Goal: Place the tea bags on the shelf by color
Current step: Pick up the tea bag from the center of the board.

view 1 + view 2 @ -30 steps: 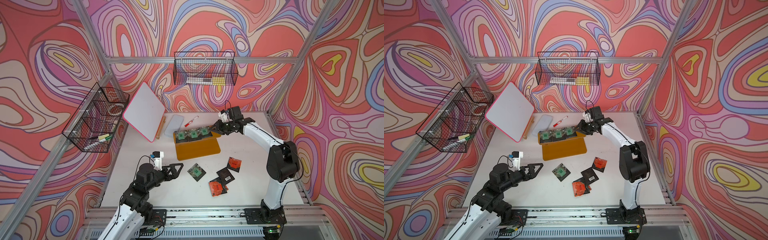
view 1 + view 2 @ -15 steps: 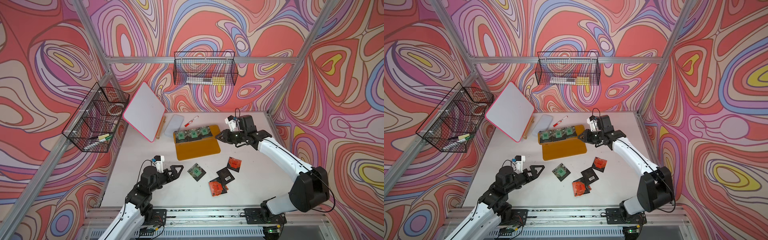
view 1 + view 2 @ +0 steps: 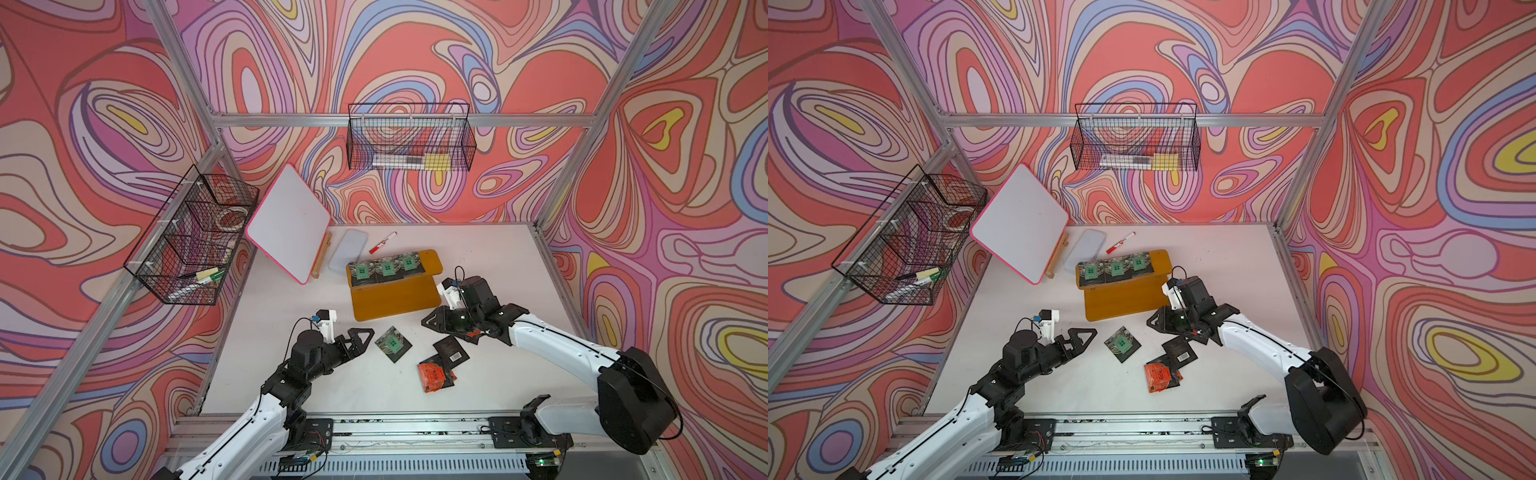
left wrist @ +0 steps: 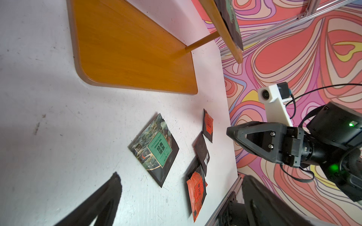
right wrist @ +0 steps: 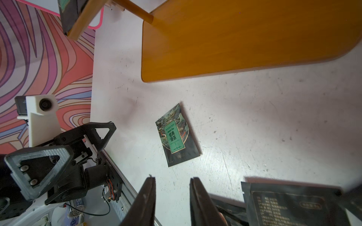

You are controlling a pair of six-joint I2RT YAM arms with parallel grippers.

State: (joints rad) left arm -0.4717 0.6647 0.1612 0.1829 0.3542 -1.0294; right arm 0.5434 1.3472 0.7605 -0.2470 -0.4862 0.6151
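One green tea bag lies flat, corner toward the shelf.

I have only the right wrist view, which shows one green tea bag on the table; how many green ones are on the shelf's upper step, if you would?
Observer: Three green tea bags lie in a row on the upper step, with bare board at one end.
Operator: Thank you. Where are the orange ones?
Observer: None is on the shelf. One orange tea bag lies on the table, and a second orange tea bag tops a small pile.
Operator: Is the whole lower step free?
Observer: Yes, in both top views the lower step holds nothing.
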